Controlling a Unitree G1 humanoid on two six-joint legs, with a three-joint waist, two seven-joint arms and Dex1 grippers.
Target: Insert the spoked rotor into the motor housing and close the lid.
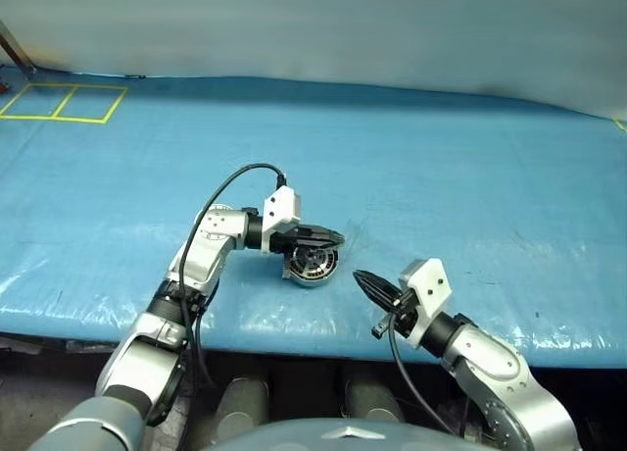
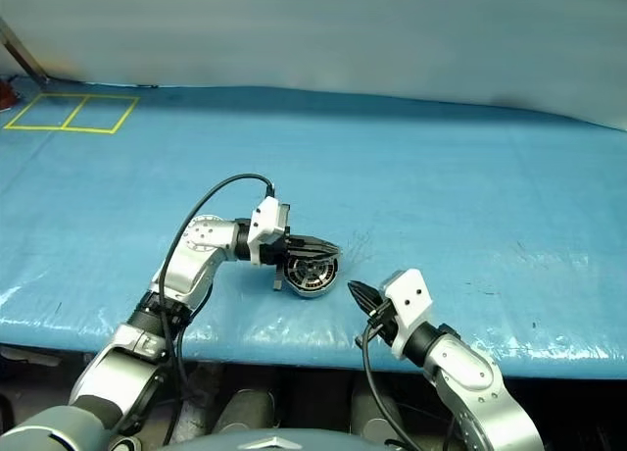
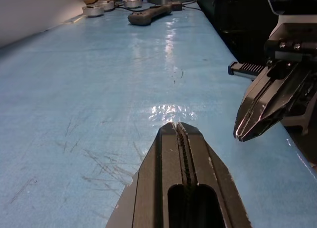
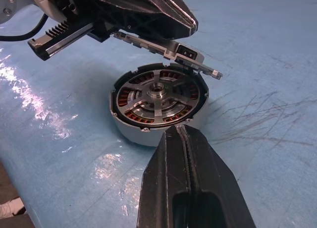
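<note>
The motor housing stands on the blue table near its front edge, a round silver cup with copper windings. The spoked rotor lies inside it, hub up. The lid is raised on its hinge at the housing's far rim, tilted over the cup. My left gripper is shut, and its fingertips rest just above the raised lid with nothing between them. My right gripper is also shut and empty. It points at the housing from the front right, a short gap away.
A blue sheet covers the table, whose front edge runs just below the housing. Yellow tape squares mark the far left corner. A dark handled tool and round metal parts lie at the table's far right end.
</note>
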